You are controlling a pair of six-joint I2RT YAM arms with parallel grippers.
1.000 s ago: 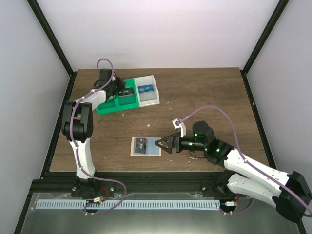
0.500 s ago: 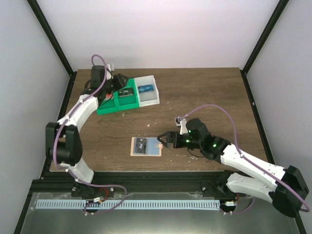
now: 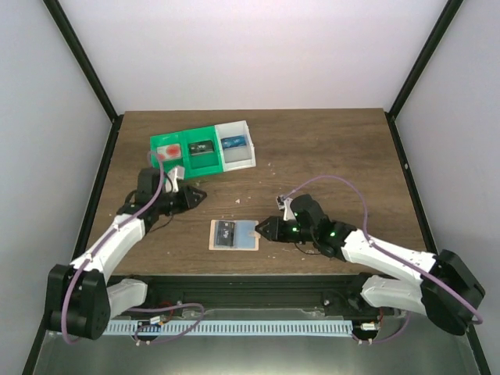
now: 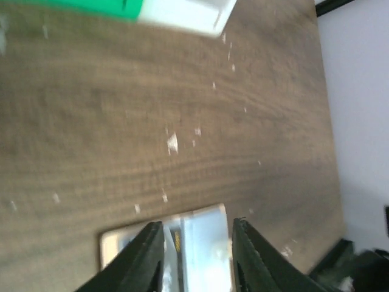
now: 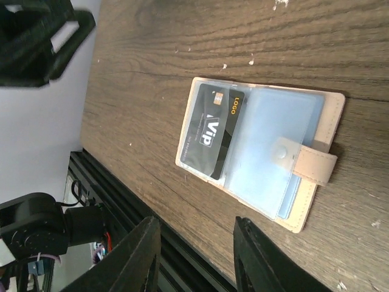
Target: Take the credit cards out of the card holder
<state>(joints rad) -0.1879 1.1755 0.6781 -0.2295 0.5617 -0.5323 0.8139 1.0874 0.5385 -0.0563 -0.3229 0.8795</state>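
Note:
The tan card holder (image 3: 248,236) lies open near the table's front edge, a dark credit card (image 3: 226,233) tucked in its left pocket. The right wrist view shows this holder (image 5: 267,152), the black card (image 5: 211,131) and the strap (image 5: 315,167). My right gripper (image 3: 261,229) hovers at the holder's right edge, open and empty (image 5: 197,220). My left gripper (image 3: 199,192) hangs up and left of the holder, open and empty (image 4: 197,224), the holder (image 4: 200,243) showing beyond its tips. A red card (image 3: 166,150), a dark card (image 3: 201,148) and a blue card (image 3: 233,143) lie in the trays.
A green tray (image 3: 181,173) and a white tray (image 3: 241,162) stand side by side at the back left; their edges show in the left wrist view as green tray (image 4: 91,6) and white tray (image 4: 188,15). Small white specks (image 4: 172,143) litter the wood.
The left arm has swung from the trays down toward the holder, leaving the red card uncovered in the green tray. The right gripper has narrowed its jaws and edged closer to the holder.

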